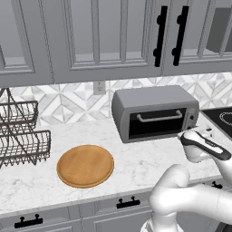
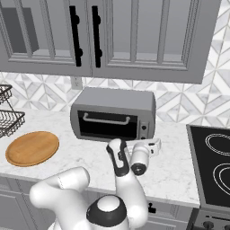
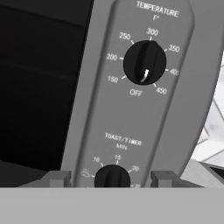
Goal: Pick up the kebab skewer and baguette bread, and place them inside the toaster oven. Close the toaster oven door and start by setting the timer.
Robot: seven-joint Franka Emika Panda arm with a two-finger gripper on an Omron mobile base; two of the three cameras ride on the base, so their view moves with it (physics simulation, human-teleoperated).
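The toaster oven [image 1: 154,100] [image 2: 112,99] stands at the back of the counter, a grey box. Its door [image 1: 156,123] [image 2: 107,126] is upright and shut, the bar handle across the top of the black glass. My gripper [image 1: 198,132] [image 2: 155,144] is at the knob strip on the oven's right front. In the hand view my gripper [image 3: 112,177] is open, and the black timer knob [image 3: 112,178] sits between the two tips with a gap on each side. Above it is the temperature knob [image 3: 144,62]. The kebab skewer and the baguette bread are out of view.
A round wooden board [image 1: 85,165] [image 2: 32,148] lies bare on the marble counter left of the oven. A wire rack [image 1: 18,131] [image 2: 6,119] stands at the far left. A black cooktop [image 2: 211,161] [image 1: 222,117] borders the counter on the right. Wall cabinets hang overhead.
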